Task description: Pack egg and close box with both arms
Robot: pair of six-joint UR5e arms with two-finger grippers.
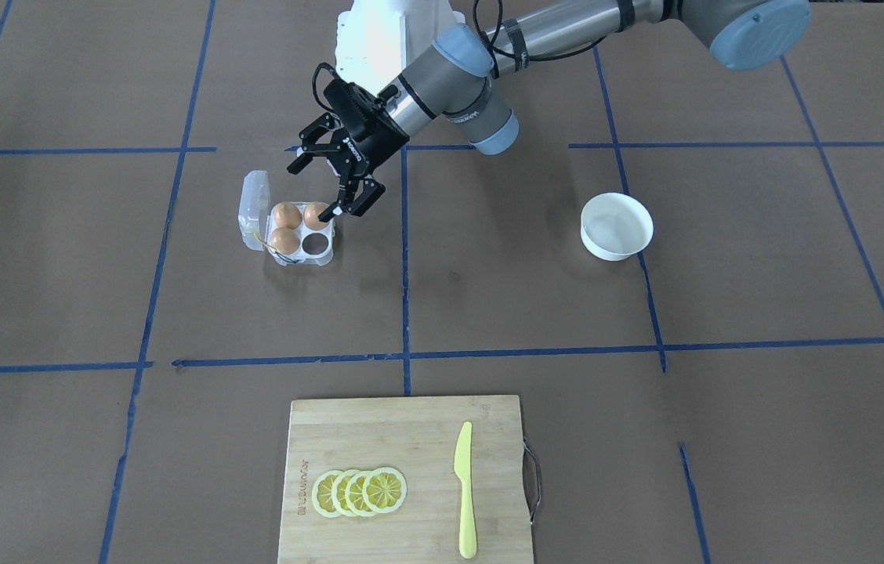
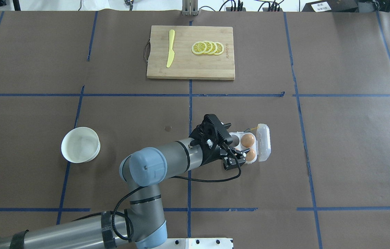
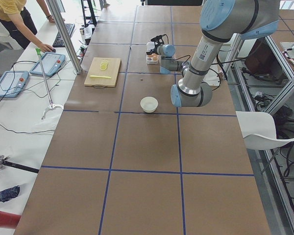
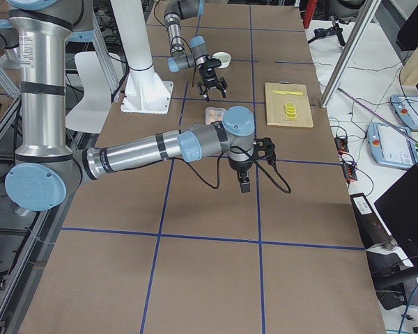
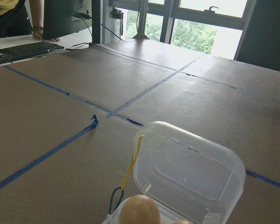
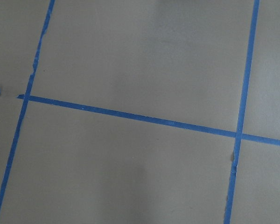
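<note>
The clear four-cell box (image 1: 324,252) stands with its lid (image 1: 255,205) open and upright, a yellow string at its hinge side. Three orange-brown eggs sit in its cells; one egg (image 1: 317,214) lies right beside a fingertip, and one cell is empty. My left gripper (image 1: 330,184) is open and tilted just above the box's robot-side edge, holding nothing; it also shows in the overhead view (image 2: 233,149). The left wrist view shows the lid (image 5: 189,175) and an egg (image 5: 140,211). My right gripper (image 4: 243,184) points down over bare table; I cannot tell if it is open or shut.
A white empty bowl (image 1: 617,227) stands on my left side of the table. A bamboo cutting board (image 1: 379,423) at the far edge carries lemon slices (image 1: 360,492) and a yellow knife (image 1: 465,489). Blue tape lines cross the brown table cover.
</note>
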